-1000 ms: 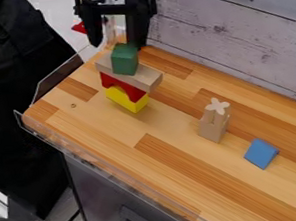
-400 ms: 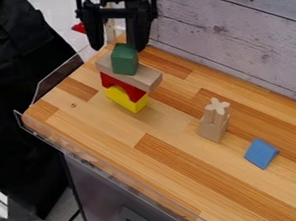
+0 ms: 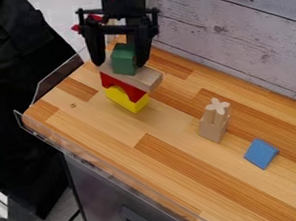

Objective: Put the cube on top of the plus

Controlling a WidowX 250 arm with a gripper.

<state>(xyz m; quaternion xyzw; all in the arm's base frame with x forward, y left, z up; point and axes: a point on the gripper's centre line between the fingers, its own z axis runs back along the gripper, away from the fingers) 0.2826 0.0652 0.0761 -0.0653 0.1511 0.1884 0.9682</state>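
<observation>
The black gripper (image 3: 121, 64) hangs at the upper left of the work surface, its two fingers apart on either side of the green cube (image 3: 124, 59). That cube rests on a wooden plank, which lies on a red arch over a yellow block. Right of centre, the pale wooden plus (image 3: 217, 106) sits on top of an upright wooden block.
The plank (image 3: 148, 77), red arch (image 3: 122, 87) and yellow block (image 3: 128, 100) form the cube's stack. A blue block (image 3: 261, 153) lies to the right of the plus. A whitewashed plank wall (image 3: 236, 32) runs behind the wooden table (image 3: 100, 138).
My gripper has come down from above the stack, and its fingers now flank the green cube. The cube and the other blocks have stayed in place.
</observation>
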